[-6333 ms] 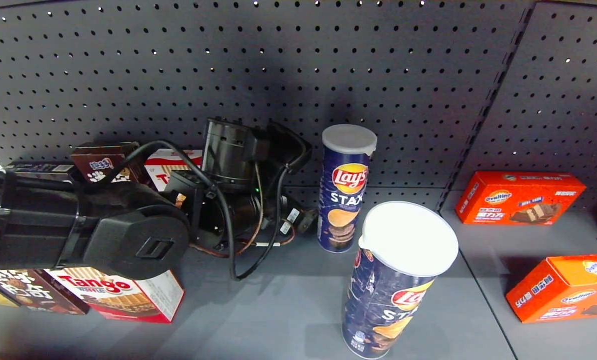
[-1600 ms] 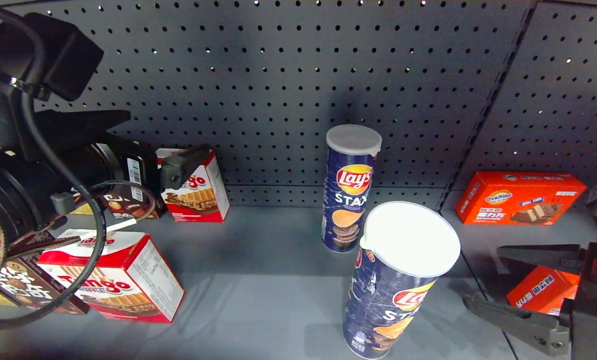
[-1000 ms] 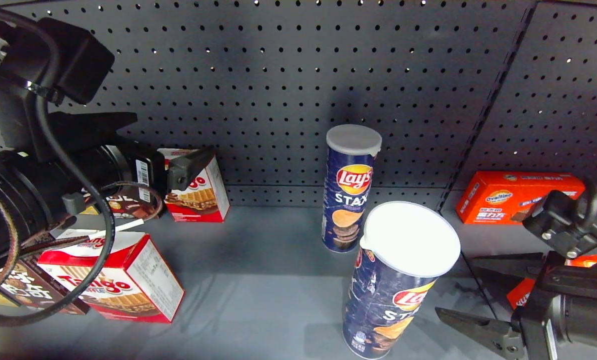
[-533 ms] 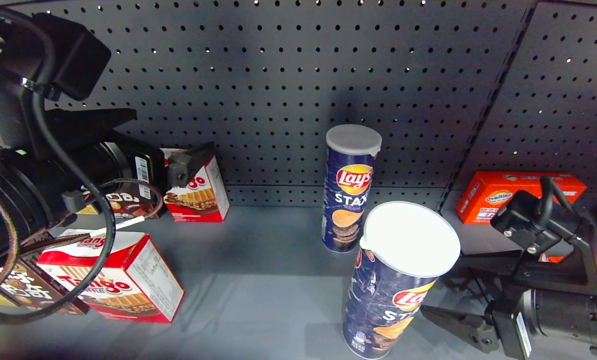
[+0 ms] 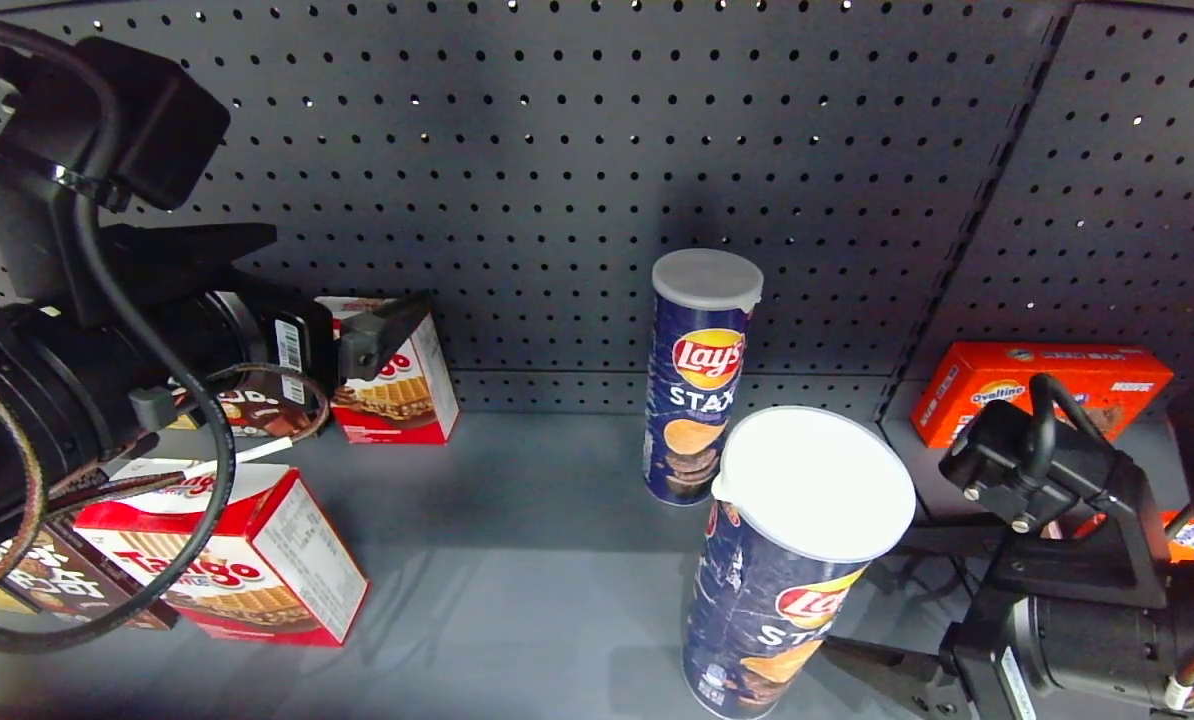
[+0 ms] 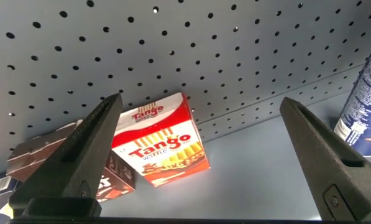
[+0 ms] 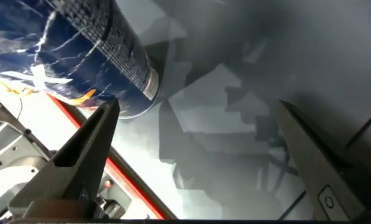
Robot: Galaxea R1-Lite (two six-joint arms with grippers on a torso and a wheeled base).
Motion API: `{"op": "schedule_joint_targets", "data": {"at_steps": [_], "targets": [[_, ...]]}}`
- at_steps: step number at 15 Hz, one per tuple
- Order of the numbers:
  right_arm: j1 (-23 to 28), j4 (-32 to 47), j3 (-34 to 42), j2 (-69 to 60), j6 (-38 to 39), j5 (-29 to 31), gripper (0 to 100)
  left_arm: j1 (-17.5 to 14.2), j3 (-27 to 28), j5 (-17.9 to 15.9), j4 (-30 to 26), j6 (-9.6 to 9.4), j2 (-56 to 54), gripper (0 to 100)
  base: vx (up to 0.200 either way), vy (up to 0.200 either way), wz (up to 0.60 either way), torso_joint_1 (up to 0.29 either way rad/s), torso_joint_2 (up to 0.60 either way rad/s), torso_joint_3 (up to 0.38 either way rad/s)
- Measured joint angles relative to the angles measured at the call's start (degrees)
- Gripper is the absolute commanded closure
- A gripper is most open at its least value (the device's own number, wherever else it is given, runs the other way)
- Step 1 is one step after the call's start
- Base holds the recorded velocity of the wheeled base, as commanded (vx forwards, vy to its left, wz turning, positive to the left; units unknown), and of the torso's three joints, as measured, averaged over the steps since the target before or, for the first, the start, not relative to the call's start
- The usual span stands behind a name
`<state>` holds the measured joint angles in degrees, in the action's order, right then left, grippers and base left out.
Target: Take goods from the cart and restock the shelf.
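Grey metal shelf (image 5: 517, 560) holds the goods. At lower middle of the frame the near crisp can (image 5: 797, 560) stands tall and narrow. The right gripper (image 7: 197, 106), fingers spread wide, sits low at lower right, one fingertip just beside the can's base. A sideways nudge could topple it into the back can (image 5: 702, 375). The left gripper (image 6: 201, 98), also wide and empty, hovers near the wafer box (image 6: 163, 140).
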<state>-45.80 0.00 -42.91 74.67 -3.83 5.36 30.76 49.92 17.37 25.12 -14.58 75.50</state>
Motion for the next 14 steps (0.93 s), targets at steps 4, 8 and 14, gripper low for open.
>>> {"op": "schedule_joint_targets", "data": {"at_steps": [4,8,14], "targets": [[-1.24,0.0,0.17,0.28,-0.02,0.0,0,0.0,0.0,0.02,0.0,-0.02,0.0,0,0.0,0.0,0.0,0.0,0.0,0.0],[-2.79,0.0,-0.02,1.07,-0.02,0.18,0,0.0,-0.12,0.0,-0.02,0.05,0.0,0,0.0,0.0,0.0,0.0,0.0,0.0],[-1.61,0.0,1.16,-0.33,0.04,0.77,0,-0.06,-1.13,-0.07,0.6,0.02,-0.06,0,0.0,0.0,0.0,0.0,0.0,0.0]]}}
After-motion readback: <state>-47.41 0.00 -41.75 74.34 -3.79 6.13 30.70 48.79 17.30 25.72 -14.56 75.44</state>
